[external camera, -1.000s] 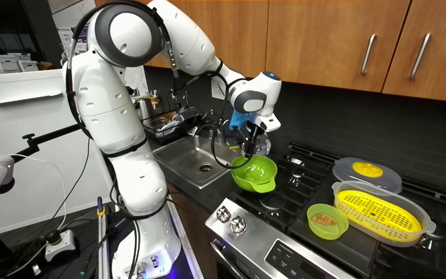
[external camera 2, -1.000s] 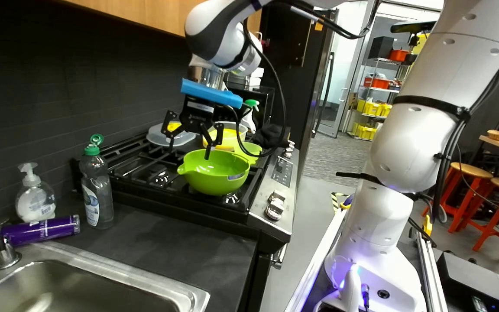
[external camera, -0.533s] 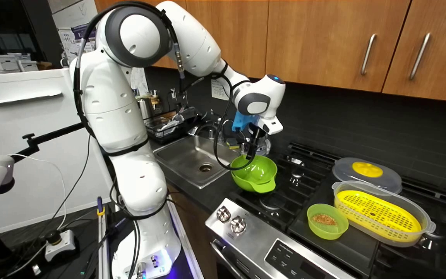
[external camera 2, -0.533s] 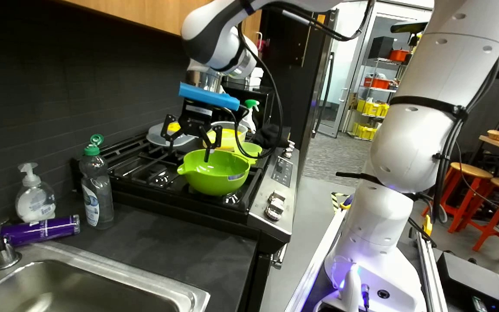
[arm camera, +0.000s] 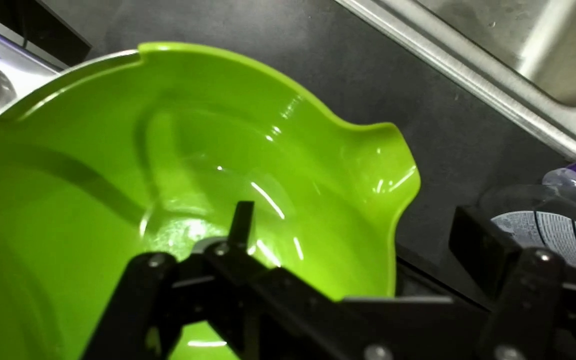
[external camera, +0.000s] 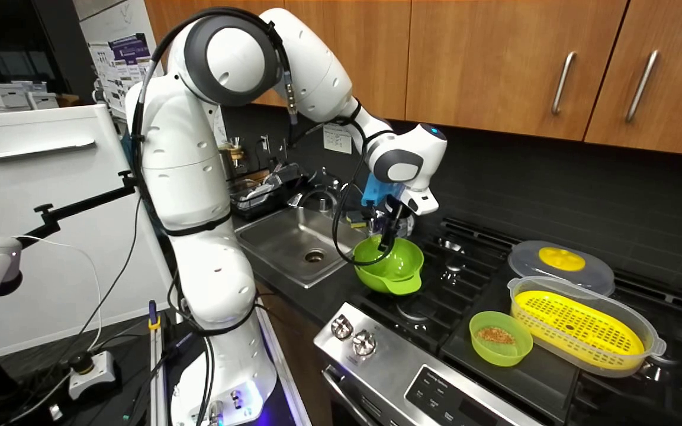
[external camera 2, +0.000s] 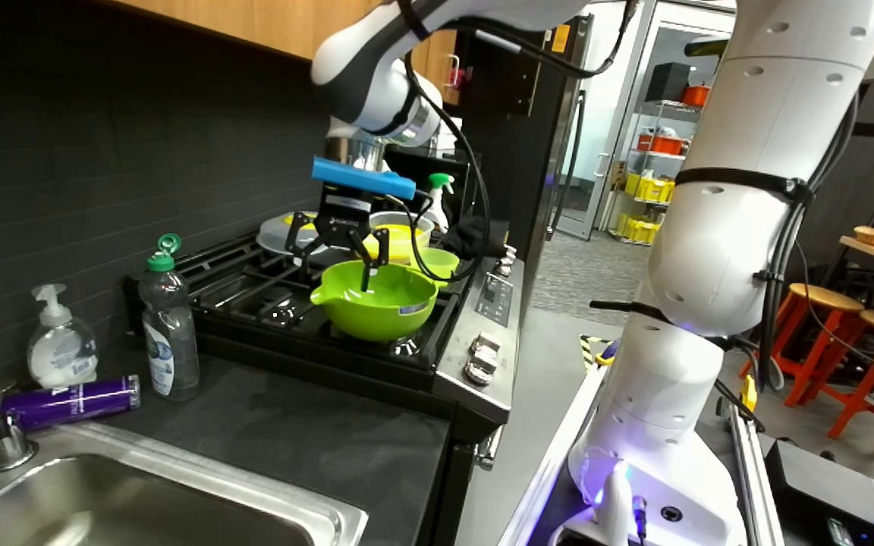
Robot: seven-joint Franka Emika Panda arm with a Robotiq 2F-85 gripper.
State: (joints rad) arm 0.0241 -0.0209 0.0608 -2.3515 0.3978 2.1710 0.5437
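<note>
My gripper (external camera 2: 331, 271) stands open above a large light-green bowl (external camera 2: 376, 317) with a pouring spout, which sits upright on the black gas stove near the sink. In the wrist view the bowl (arm camera: 118, 130) fills the left side and its shiny inside shows. There the bowl's rim runs between my gripper's (arm camera: 363, 230) wide-apart fingers. One finger is over the bowl's inside, the other beyond the rim over the dark counter. Nothing is held. In an exterior view one finger comes down at the bowl (external camera: 403, 260); whether it touches the bowl, I cannot tell.
A small green bowl (external camera: 498, 357) with brown grains, a clear oval container (external camera: 652, 331) with a yellow perforated insert and a grey lid (external camera: 527, 257) lie along the stove. A dish-soap bottle (external camera 2: 166, 326), purple bottle (external camera 2: 77, 402) and sink (external camera 2: 331, 519) are nearby. Wooden cabinets (external camera: 512, 65) hang above.
My gripper has sunk slightly towards the bowl, and in an exterior view the arm has shifted to the right. The jaws have stayed open. The bowl has not moved.
</note>
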